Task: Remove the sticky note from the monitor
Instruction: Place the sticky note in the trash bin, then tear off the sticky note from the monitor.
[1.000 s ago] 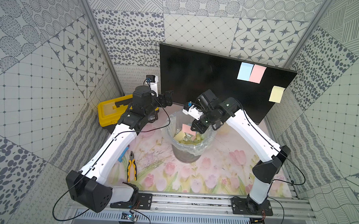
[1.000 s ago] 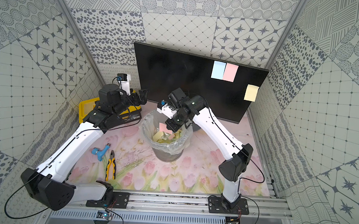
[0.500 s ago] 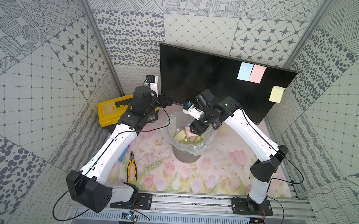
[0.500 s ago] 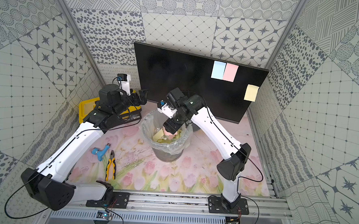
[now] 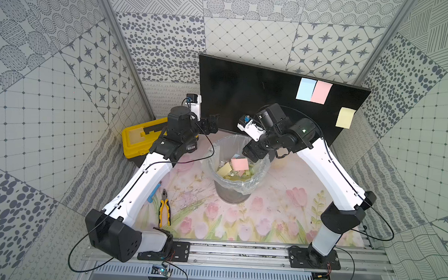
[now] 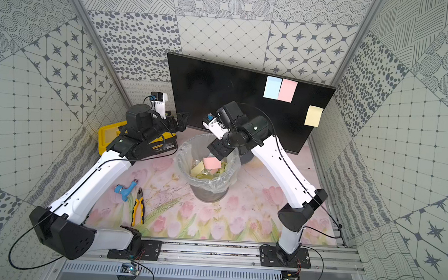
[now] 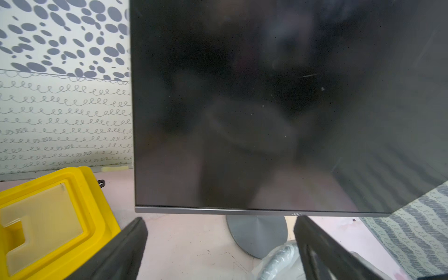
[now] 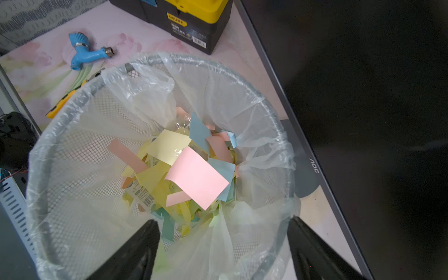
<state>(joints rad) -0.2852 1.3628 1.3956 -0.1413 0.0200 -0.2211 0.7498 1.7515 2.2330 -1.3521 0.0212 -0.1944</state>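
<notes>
Top view, floral mat (image 5: 279,217), monitor (image 5: 246,94), patt. walls (image 5: 249,42)

The bin (image 5: 231,195) stands before the monitor (image 5: 246,94) — toolbox (image 5: 136,139) leftward.

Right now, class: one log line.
right jaws: open over grey mesh bin | pink paper note: in bin | flat black monitor: three notes on

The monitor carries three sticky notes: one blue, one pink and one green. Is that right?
One colour is wrong. In both top views the monitor carries a blue note, a pink note and a yellow note, not a green one.
</notes>
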